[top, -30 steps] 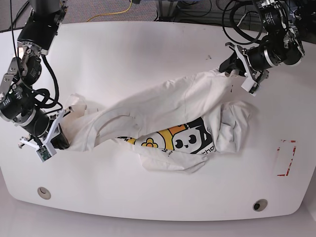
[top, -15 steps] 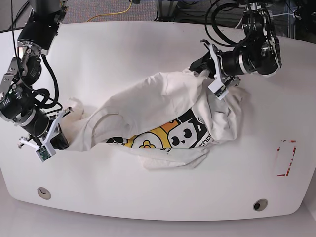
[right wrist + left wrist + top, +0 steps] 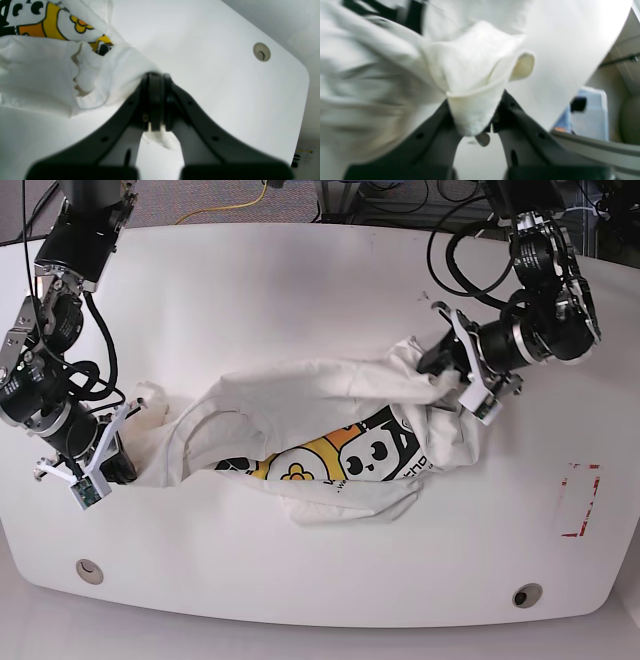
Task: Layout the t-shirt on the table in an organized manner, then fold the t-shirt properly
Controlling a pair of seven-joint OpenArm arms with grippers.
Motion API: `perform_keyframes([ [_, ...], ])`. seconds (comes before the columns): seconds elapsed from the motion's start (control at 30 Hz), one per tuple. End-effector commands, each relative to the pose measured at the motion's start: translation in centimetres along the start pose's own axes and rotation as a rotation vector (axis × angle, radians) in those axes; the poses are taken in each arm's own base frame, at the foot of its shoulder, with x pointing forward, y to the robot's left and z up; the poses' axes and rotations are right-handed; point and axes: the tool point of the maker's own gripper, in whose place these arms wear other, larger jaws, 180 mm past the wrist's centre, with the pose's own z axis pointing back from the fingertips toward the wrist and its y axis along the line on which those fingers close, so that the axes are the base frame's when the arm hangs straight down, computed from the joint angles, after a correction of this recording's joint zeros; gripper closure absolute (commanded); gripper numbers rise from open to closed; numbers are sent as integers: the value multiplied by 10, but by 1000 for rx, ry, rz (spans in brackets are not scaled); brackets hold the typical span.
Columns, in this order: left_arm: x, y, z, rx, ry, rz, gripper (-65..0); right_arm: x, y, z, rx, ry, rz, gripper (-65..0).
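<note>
Both my tools clamped on the t-shirt [image 3: 320,430]: left tool [image 3: 440,372] pinches a hem fold, right tool [image 3: 118,462] an edge well above the tabletop [image 3: 300,280]. Shirt bunched mid-tabletop, print partly showing; opposite grips should let me spread it.

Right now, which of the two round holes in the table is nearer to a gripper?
The grommet hole at the front corner below the right gripper; the other hole lies far from both grippers.
</note>
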Motion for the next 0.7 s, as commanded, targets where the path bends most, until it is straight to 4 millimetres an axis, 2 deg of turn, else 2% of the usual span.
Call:
perform_keyframes([
  [0.0, 41, 21, 22, 53, -115, -63, 0, 27, -12, 9, -31, -78, 27, 0],
  [0.1, 68, 44, 43, 130, -167, -111, 0, 31, -13, 10, -37, -88, 31, 0],
  [0.17, 93, 60, 59, 184, -208, -157, 0, 42, -19, 12, -50, -114, 37, 0],
  [0.27, 131, 70, 78, 235, -275, -229, 0, 52, -24, 14, -63, -136, 44, 0],
  [0.3, 150, 74, 88, 259, -307, -264, 0, 56, -26, 15, -68, -147, 47, 0],
  [0.5, 237, 73, 138, 355, -485, -411, 0, 90, -41, 26, -110, -224, 72, 0],
  [0.6, 277, 72, 166, 427, -558, -473, 0, 110, -49, 32, -130, -264, 82, 0],
  [0.67, 298, 71, 178, 444, -587, -498, 0, 124, -54, 33, -133, -284, 96, 0],
])
